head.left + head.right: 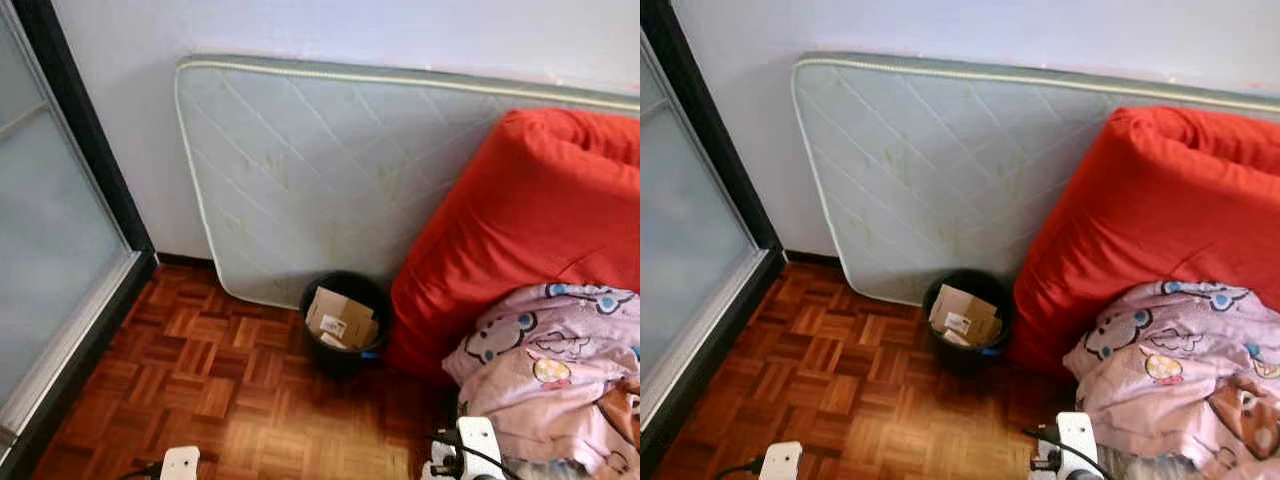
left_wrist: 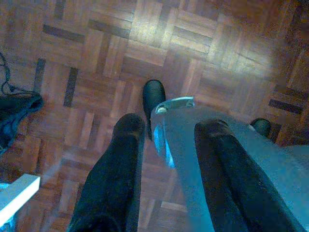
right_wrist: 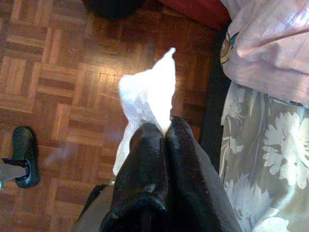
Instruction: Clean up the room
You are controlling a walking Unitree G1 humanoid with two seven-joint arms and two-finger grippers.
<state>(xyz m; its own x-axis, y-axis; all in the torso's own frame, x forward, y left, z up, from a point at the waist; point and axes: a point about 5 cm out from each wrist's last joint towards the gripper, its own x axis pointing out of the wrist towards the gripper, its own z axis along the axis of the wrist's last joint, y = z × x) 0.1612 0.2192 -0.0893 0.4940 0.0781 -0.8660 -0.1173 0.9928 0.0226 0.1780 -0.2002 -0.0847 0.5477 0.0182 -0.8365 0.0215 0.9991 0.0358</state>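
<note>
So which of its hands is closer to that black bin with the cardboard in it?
The right. The right hand, pinching a white tissue, hangs beside the pink blanket, slightly right of the black bin. The left hand hangs farther off to the bin's left, over bare parquet.

The frosted glass door [image 1: 50,230] hides whatever lies behind it.

A red cushion [image 1: 530,230], a pink cartoon-print blanket [image 1: 560,370], a black bin [image 1: 345,325] and reddish-brown parquet floor [image 1: 200,380].
</note>
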